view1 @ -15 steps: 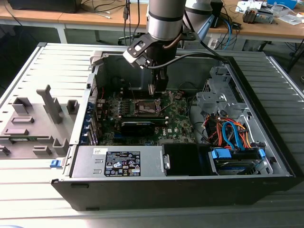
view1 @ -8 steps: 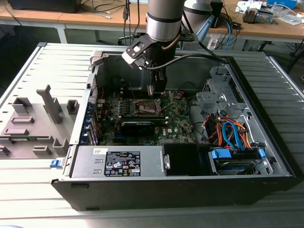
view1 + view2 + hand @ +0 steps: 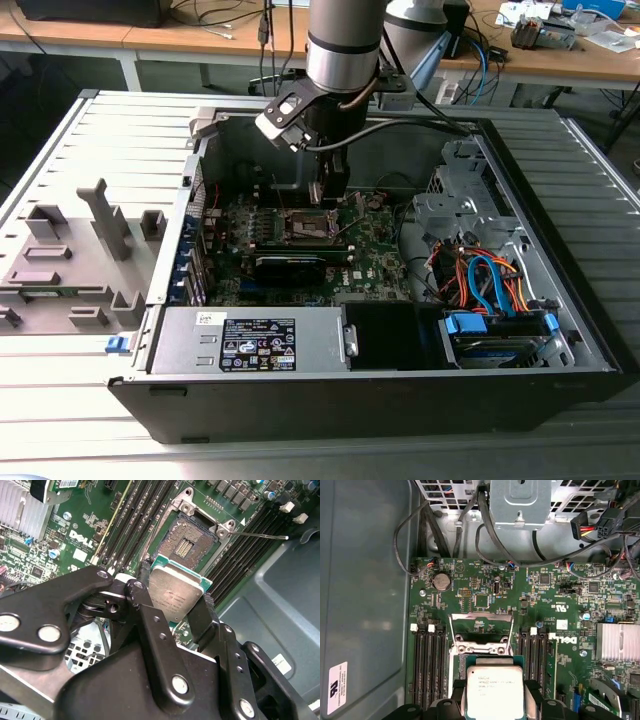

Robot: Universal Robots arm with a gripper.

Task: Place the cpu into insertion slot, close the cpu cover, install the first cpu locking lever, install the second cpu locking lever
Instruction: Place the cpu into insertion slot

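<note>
Inside the open black metal computer case [image 3: 400,400] lies the green motherboard [image 3: 372,258]. Its square insertion slot [image 3: 187,542] shows bare gold contacts. My gripper [image 3: 176,591] clamps the flat silver cpu [image 3: 175,597] by two edges, held over the slot and not yet seated.

grey slatted counter [image 3: 70,420] across the foreground. behind it, wooden desks [image 3: 90,38] strewn with cables [image 3: 215,14]; dark strip beneath them, probably floor [image 3: 50,75]. light uneven, brighter at the left.
</note>
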